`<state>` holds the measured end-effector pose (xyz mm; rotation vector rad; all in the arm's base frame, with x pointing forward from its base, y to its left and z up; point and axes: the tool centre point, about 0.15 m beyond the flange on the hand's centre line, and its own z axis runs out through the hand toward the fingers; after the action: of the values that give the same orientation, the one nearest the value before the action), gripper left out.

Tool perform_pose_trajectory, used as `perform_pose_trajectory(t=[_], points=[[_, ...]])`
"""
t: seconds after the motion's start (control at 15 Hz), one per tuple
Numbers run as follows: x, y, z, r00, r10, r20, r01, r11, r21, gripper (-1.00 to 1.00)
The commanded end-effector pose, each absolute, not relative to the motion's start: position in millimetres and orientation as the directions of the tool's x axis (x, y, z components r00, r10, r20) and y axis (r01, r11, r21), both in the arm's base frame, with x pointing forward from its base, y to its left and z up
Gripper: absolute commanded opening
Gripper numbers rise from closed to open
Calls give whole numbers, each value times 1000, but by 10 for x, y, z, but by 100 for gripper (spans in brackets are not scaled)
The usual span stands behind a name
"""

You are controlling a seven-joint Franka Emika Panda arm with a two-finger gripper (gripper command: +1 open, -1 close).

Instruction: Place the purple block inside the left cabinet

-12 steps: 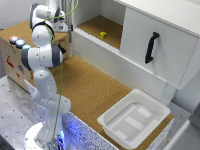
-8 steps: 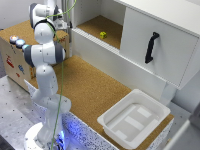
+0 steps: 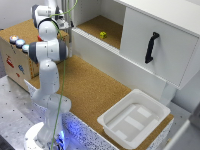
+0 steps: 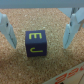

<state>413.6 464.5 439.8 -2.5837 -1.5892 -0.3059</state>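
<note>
Cork-brown is pretty much everywhere in the exterior view: the table top (image 3: 95, 92), and the floor of the left cabinet (image 3: 100, 26), whose open compartment sits at the exterior view's left of the white door (image 3: 157, 45) with its black handle (image 3: 151, 47). A small yellow-green object (image 3: 103, 35) rests on that cabinet floor. A white tray (image 3: 134, 117) sits on the near end of the table, close up to the cabinet. The white arm (image 3: 48, 50) reaches up toward the back corner, but its tool end is hidden here (and no purple block shows either).

The wrist view fills that gap. The gripper (image 4: 38, 30) is spread wide, one pale blue finger (image 4: 7, 30) on each side of the purple block (image 4: 35, 43), not touching it. The block lies on cork, dark purple with yellow letters on its face, fairly blurry.
</note>
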Motion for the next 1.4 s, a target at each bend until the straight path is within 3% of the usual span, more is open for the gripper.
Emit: perform_pose_trajectory(t=[0.0,0.33,0.8,1.33], points=[[4289,4919,4368,453,891,24,888,-454,71,-100],[4259,4893,4363,480,877,12,874,-480,83,-100],[4104,4423,4884,673,729,128,720,-685,111,-100],[4586,3317,4937,925,306,224,329,-941,-74,-100]])
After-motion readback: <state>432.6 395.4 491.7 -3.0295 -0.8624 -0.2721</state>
